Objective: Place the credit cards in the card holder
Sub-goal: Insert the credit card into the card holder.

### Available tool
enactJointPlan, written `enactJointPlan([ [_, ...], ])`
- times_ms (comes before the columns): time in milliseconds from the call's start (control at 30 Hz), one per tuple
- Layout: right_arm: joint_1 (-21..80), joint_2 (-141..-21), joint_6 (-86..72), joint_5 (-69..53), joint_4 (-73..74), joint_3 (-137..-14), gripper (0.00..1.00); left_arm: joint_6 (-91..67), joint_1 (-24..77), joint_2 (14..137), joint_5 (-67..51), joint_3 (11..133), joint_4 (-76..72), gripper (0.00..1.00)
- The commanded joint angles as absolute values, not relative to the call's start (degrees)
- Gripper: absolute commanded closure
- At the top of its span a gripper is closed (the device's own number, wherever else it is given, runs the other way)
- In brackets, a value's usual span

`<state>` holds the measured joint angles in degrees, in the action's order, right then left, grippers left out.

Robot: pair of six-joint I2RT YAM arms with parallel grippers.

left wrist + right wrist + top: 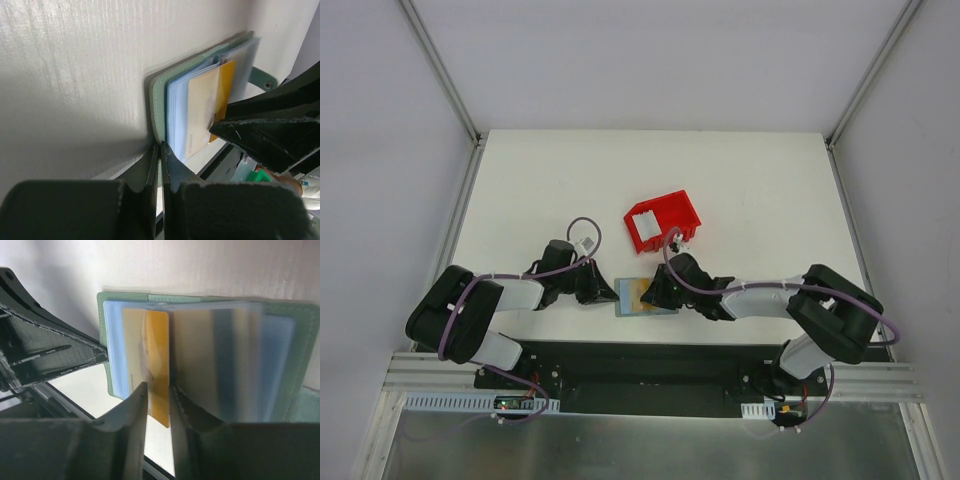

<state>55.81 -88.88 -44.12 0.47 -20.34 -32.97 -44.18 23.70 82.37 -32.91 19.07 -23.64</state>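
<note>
Orange-gold card point(157, 350) sits between the parted fingers of my right hand point(158, 390). Its long axis runs straight out from the hand toward 12 o'clock in the right wrist view, and its far end lies over the open card holder point(300, 340). My fingers there are narrow, slightly open around the card's near part.

Seen from overhead, the holder lies flat on the desk point(770, 180) near its front edge, between my two hands. It is at 9 o'clock from the right hand and at 3 o'clock from the left hand point(160, 150), which pinches the edge of the grey-green cover, jaws almost together. Since the right hand is at the card, I judge the push is its work: along the card's length, into a clear sleeve.

A pale card point(202, 110) lies beside the orange one on the blue-grey inside; whether it is fully pocketed I cannot tell. The holder's clear leaves fan up at 3 o'clock, blurred.
</note>
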Motion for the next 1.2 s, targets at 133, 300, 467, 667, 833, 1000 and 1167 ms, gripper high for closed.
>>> enactJointPlan([
  [133,56.87,-84.72,-33.05,10.28,4.21,-40.95,0.49,-41.84,24.43,83.85,-29.27,18.9,-19.34,1.0],
  [300,56.86,-88.06,-31.47,6.95,3.34,-43.59,0.49,-41.66,24.43,83.94,-29.53,19.07,-19.34,1.0],
  [467,57.13,-91.75,-31.11,3.52,1.32,-45.52,0.49,-41.66,24.43,83.67,-29.53,19.07,-19.34,1.0],
  [667,58.36,-93.95,-29.01,0.71,0.27,-49.04,0.53,-41.66,24.43,83.41,-29.53,18.9,-19.42,1.0],
  [833,59.15,-95.8,-28.48,-1.49,0.26,-51.76,0.58,-41.66,24.52,83.5,-29.79,18.9,-19.77,1.0],
  [1000,59.33,-97.03,-28.21,-2.02,0.26,-53.44,0.62,-41.75,24.43,83.5,-29.79,18.81,-19.86,1.0],
  [1167,59.5,-97.03,-27.86,-3.69,-3.68,-52.74,0.66,-41.75,24.43,83.5,-29.88,18.63,-20.04,1.0],
])
